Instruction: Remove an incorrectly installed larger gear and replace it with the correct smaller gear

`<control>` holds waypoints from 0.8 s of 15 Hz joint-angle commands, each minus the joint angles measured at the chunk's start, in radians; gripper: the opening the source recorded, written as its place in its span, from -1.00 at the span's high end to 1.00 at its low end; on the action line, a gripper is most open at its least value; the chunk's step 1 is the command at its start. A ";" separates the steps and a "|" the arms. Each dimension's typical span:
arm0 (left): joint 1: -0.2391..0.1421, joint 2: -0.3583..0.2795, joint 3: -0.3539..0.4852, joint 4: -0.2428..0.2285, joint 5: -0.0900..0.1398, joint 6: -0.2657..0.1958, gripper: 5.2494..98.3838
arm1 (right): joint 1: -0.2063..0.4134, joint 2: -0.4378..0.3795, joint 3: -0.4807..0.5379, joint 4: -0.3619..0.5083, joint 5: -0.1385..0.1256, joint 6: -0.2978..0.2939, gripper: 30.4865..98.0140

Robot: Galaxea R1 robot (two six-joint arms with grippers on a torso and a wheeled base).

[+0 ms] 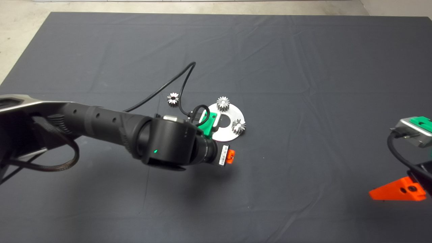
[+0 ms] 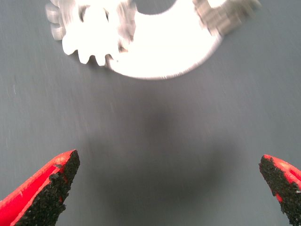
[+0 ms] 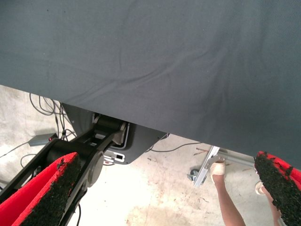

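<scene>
- Larger gear: which gear it is cannot be told. So whether the taking-out step is done cannot be told either.
- Smaller gear: which gear it is cannot be told either. One gear is seen lying flat on the mat, near the plate but not touching it. Two gears (image 1: pixel 223 103) (image 1: pixel 238 126) are seen on the plate from above. The plate's left part is hidden by the left arm, so a third one there cannot be ruled out.
- In the left wrist view, two blurred gears (image 2: pixel 94 33) (image 2: pixel 221 14) are seen on the plate. Whether one of them is the new gear cannot be told.
- What is left: taking the larger gear off, if it is not off yet, then putting the smaller gear in, if it is not in yet.
- Left gripper (image 2: pixel 169 188): it is held over the mat just beside the plate. Its fingers are wide apart and nothing is held.
- Right gripper (image 3: pixel 164 188): it is parked at the mat's near right edge. Its fingers are apart too, with nothing between them. The floor and a person's leg (image 3: pixel 225 193) are seen past it.
- Counted from above: three gears, one plate, two grippers.
</scene>
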 commanded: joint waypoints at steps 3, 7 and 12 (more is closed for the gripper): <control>-0.003 0.067 -0.139 0.012 0.076 0.097 -1.00 | 0.015 0.003 0.003 0.034 0.001 -0.002 -0.99; -0.005 0.069 -0.192 0.013 0.078 0.107 -1.00 | 0.015 0.003 0.003 0.034 0.001 -0.002 -0.99; -0.007 0.079 -0.255 0.015 0.072 0.157 -1.00 | 0.015 0.004 0.003 0.036 0.000 -0.001 -0.99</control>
